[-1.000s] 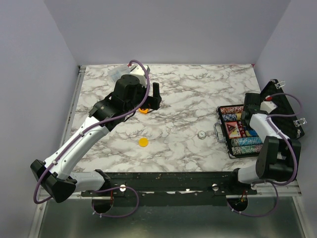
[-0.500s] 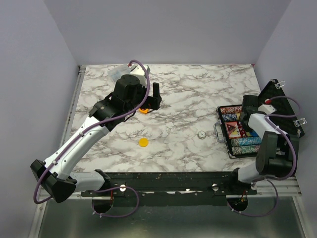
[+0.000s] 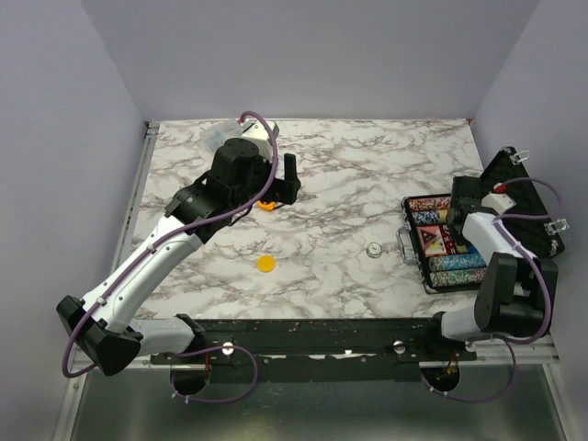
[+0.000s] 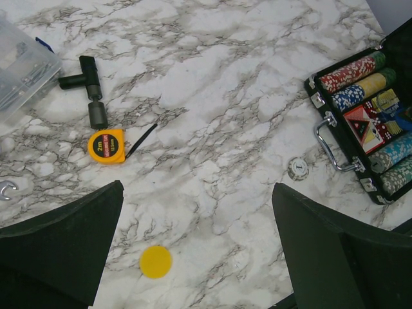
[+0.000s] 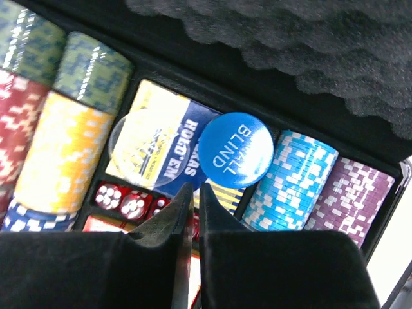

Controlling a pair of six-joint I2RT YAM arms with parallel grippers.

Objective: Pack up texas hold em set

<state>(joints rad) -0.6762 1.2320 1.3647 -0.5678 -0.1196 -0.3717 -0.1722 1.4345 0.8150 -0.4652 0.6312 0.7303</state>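
Right hand [image 5: 192,193] hangs low over the open case [image 3: 516,184], its fingers pressed together with nothing seen between them. Just ahead of the fingertips a blue disc [image 5: 237,149] lies flat on the card box [image 5: 164,100] in the middle compartment, clear of the fingers. It is judged to be deposited, since the hand has no grip on it. A pale, see-through disc [image 5: 149,151] rests beside it on the same box. Chip rows flank the box on both sides. The foam lid [image 5: 290,51] stands open beyond the hand, so the case can take more pieces.

Left hand [image 4: 198,193] hovers high above the bench [image 4: 225,64], fingers spread wide and holding nothing. A yellow disc [image 4: 156,261] lies on the bench below it, slightly to its left. A white disc [image 4: 297,168] lies farther to its right, near the case handle. Both are loose and not yet packed. The spread fingers suit a descent on the yellow disc, but the white disc is judged the likely next pickup. An orange tape measure [image 4: 106,145] ahead of this hand is no part of the set.
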